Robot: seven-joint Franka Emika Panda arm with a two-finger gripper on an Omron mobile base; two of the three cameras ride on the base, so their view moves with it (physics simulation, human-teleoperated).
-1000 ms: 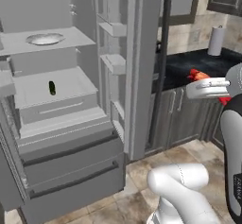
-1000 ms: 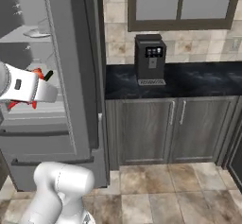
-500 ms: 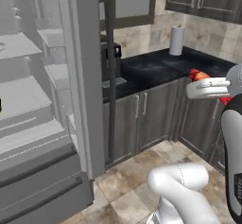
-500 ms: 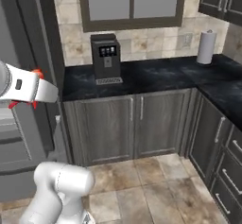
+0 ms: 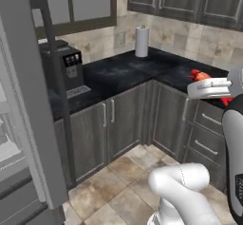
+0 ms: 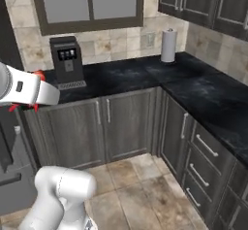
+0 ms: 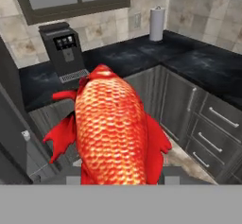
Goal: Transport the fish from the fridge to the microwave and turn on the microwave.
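the red-orange scaly fish (image 7: 111,131) sits clamped in the two-finger gripper (image 7: 113,173), jaws roughly half apart and closed on its body. in the hand view it rises straight up from between the tips, fins flaring out both sides. from the left base cam just a bit of red shows at the end of the white arm (image 5: 209,87), held up in the air in front of the black speckled countertop (image 5: 133,70), not resting on anything. the light-grey fridge (image 5: 23,124) is off at the left edge.

handling, my guess: small and light, no strain on the arm. body looks stiff enough to hold its shape, but scales prob slick, so it could slide or twist in the jaws if swung hard. fins look thin, poor place to grab. best hold is across the thick mid-body, which looks like about where it's gripped now; exact contact pts hidden by the fish itself.

writing/brands: only FRANKA on the arm readable. the black boxy coffee machine (image 7: 64,50) has a small lit panel w/ icons, too small to make out. the white paper towel roll (image 6: 168,45) is plain, no label.
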